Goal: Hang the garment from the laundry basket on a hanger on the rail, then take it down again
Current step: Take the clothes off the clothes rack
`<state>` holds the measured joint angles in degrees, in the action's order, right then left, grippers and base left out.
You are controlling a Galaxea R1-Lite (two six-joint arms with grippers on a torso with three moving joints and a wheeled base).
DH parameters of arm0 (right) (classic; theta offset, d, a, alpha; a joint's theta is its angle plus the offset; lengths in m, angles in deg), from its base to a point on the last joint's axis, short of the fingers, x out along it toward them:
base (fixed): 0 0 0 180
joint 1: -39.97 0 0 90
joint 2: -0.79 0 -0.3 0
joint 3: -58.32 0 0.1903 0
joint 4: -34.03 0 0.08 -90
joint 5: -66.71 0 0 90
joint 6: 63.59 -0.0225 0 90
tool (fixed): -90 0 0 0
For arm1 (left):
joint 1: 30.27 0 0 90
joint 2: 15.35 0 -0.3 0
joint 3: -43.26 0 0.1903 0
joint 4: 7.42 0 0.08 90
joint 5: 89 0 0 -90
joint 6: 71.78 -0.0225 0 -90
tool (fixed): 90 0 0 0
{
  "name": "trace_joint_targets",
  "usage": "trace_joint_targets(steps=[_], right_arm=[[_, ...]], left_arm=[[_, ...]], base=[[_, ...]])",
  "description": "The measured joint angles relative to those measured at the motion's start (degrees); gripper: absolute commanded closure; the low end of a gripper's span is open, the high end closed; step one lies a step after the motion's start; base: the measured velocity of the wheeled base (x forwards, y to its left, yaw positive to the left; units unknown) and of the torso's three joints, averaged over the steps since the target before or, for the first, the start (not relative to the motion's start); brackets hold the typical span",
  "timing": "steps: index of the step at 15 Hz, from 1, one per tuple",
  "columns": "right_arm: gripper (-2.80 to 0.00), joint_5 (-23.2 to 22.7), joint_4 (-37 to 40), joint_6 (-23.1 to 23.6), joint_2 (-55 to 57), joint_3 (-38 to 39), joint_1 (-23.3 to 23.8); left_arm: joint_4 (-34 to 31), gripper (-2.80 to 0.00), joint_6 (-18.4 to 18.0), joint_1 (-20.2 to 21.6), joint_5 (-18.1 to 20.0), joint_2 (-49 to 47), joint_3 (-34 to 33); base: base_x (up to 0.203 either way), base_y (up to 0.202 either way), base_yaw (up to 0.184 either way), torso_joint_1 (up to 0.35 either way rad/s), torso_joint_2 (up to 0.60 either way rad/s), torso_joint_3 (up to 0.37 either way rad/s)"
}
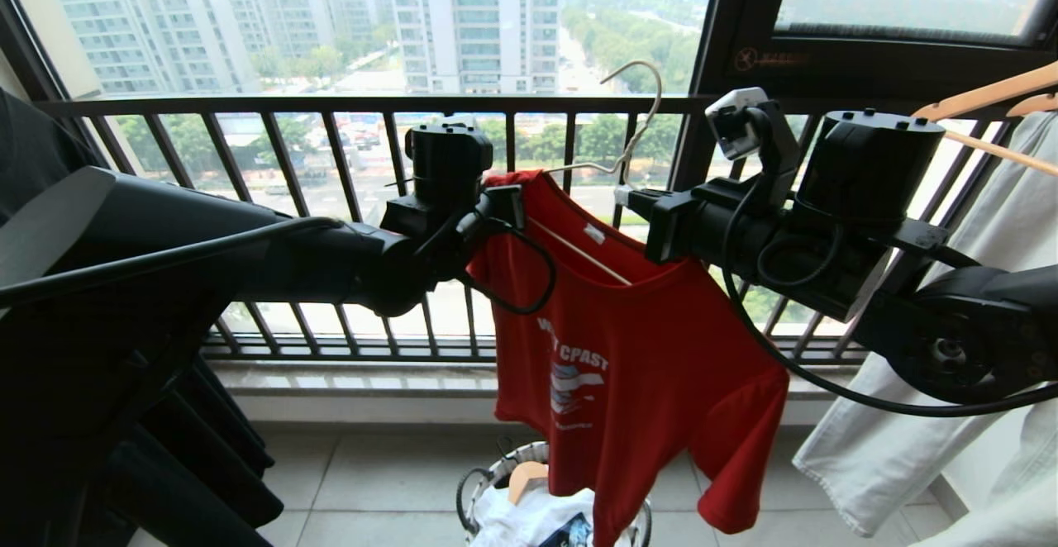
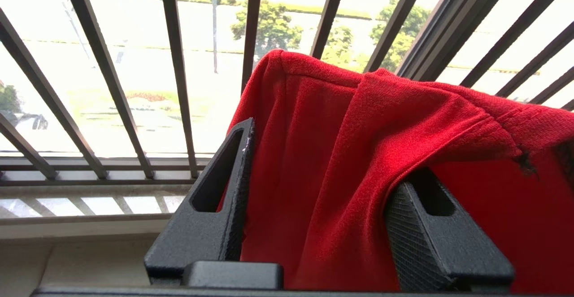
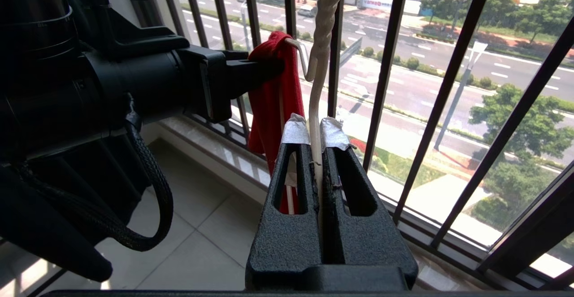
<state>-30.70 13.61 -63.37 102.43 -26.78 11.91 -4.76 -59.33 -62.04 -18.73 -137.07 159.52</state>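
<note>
The red garment (image 1: 628, 349) hangs on the thin off-white hanger (image 1: 640, 117) in front of the balcony bars. My right gripper (image 1: 628, 196) is shut on the hanger's stem just below the hook, which shows as a pale rod (image 3: 316, 86) pinched between the taped fingertips of the right gripper (image 3: 315, 128). My left gripper (image 1: 508, 200) is at the garment's left shoulder. In the left wrist view the left gripper (image 2: 325, 158) stands partly open with loose red fabric (image 2: 336, 108) filling the gap and draped over one fingertip. The laundry basket (image 1: 471, 489) stands on the floor below. The rail is out of view.
The basket holds a white printed garment (image 1: 537, 518) and a tan wooden hanger (image 1: 525, 477). The dark balcony railing (image 1: 331, 105) runs just behind the shirt. A white garment (image 1: 909, 415) on a wooden hanger (image 1: 992, 92) hangs at the right, and black clothing (image 1: 207, 448) at the left.
</note>
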Motion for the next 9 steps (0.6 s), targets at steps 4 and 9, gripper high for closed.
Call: trace_joint_targets(steps=[4, 9], right_arm=[[0.00, 0.43, 0.00, 0.00, 0.71, -0.38, 0.11], [0.00, 0.88, -0.04, 0.11, 2.71, -1.50, 1.14]], left_arm=[[0.02, 0.00, 0.10, 0.32, 0.00, 0.95, -0.33], [0.01, 0.00, 0.01, 0.54, 0.01, 1.98, -0.87]], base=[[0.000, 0.000, 0.000, 0.000, 0.00, 0.000], [0.000, 0.000, 0.000, 0.000, 0.00, 0.000]])
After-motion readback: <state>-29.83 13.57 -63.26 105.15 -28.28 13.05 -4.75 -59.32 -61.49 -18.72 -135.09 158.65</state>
